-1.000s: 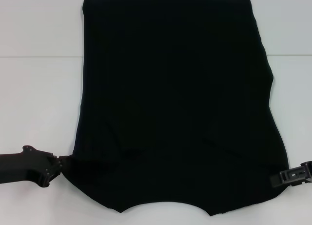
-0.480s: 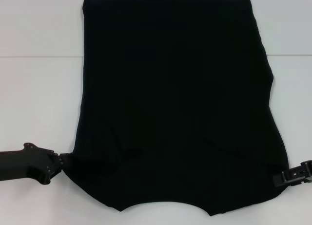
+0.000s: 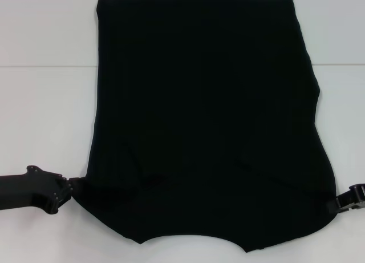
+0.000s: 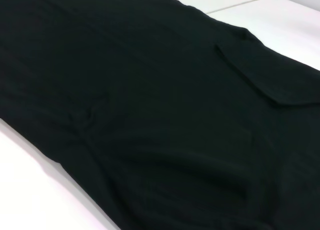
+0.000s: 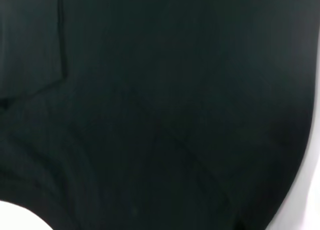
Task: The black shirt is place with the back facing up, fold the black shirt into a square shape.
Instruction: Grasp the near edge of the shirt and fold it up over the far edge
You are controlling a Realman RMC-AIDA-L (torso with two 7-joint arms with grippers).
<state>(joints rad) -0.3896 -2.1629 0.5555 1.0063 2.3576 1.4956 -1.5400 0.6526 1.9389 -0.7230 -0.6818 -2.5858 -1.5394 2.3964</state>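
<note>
Black shirt (image 4: 150, 115) (creased) on table (image 4: 30, 190).

Left gripper (image 3: 71, 190): low, arm reaching in level, tip touching the black shirt (image 3: 205, 120) at its near left corner. Right gripper (image 3: 349, 198): low, touching the shirt's near right corner, mostly out of frame.

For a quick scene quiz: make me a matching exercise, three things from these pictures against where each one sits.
Things:
1. black shirt
2. left gripper
3. right gripper

Places:
A. at the shirt's near right corner
B. spread flat across the white table
C. at the shirt's near left corner

Pairs: 1-B, 2-C, 3-A
</note>
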